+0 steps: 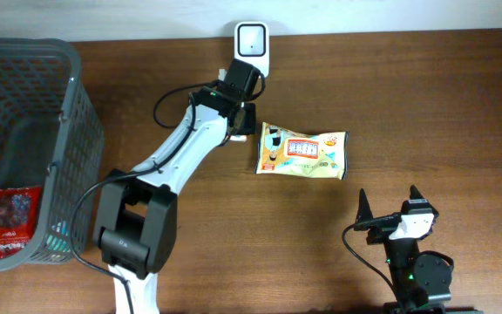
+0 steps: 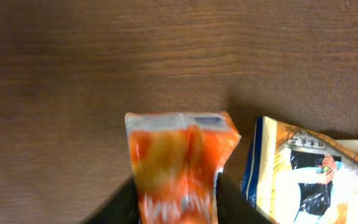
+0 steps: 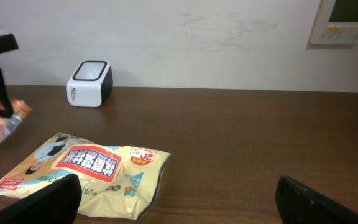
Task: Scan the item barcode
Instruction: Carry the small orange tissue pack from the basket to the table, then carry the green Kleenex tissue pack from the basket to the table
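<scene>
At far left we see the grey basket, its rim nearest us, with a red packet inside. The left gripper straddles the orange packet near the white scanner and grips it. Rightward, a yellow snack bag lies flat, and the right gripper stands wide and holds nothing.

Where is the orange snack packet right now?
Left wrist view: the orange snack packet sits between the fingers of the left tool, beside the yellow packet, near the scanner.
</scene>
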